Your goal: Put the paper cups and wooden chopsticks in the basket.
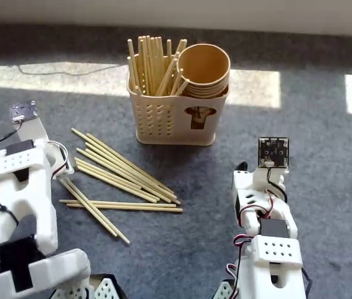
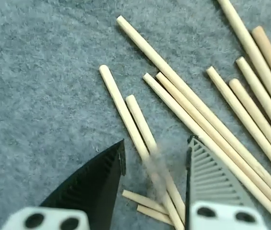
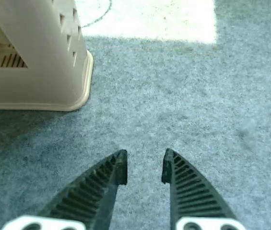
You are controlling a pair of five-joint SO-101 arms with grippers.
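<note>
**High view: cups (image 1: 204, 65) in basket (image 1: 163, 124), loose chopsticks (image 1: 123, 174) on carpet (image 1: 300, 149)**

The cups sit nested in the basket, with a bundle of upright sticks (image 1: 154, 62) packed beside them. The loose chopsticks lie fanned on the carpet in front of the basket, next to the left arm. The left gripper (image 2: 155, 148) is spread wide low over them, with 2 of them running between its jaws. The right gripper (image 3: 145, 165) is parted too and holds nothing, over bare carpet near the basket's corner.
</note>
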